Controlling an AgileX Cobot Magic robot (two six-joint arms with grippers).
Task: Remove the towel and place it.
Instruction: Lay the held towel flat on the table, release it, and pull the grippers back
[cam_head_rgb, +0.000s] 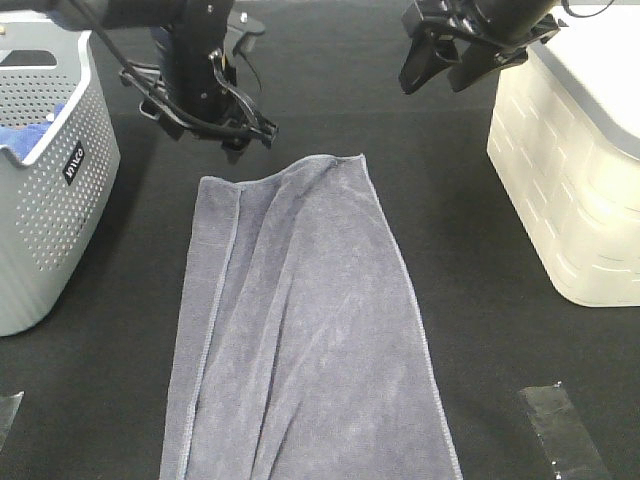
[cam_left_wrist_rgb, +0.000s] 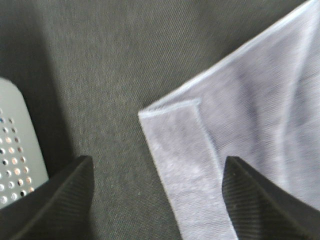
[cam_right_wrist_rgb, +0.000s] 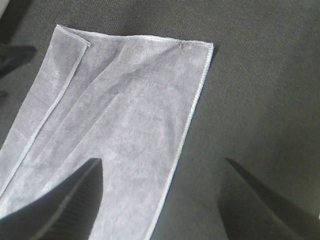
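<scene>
Where the towel lies: towel (cam_head_rgb: 300, 330) spread long and flat on the black tabletop (cam_head_rgb: 490, 320), between the grey basket (cam_head_rgb: 50, 200) and the cream bin (cam_head_rgb: 570, 200).
Left gripper (cam_head_rgb: 250, 140): jaws apart, empty, hovering right over the basket-side corner.
Right gripper (cam_head_rgb: 437, 78): open too, empty, high above the bin-side corner.
Risk: a shallow pinch and that hem slips out; a one-sided lift drags the cloth askew.
Surface: dark fabric, a tape strip (cam_head_rgb: 560, 430) near the front.

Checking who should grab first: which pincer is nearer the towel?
Left. The left pincer hovers over the far left corner of the towel. The right pincer hangs farther off, back beyond its far right corner.
</scene>
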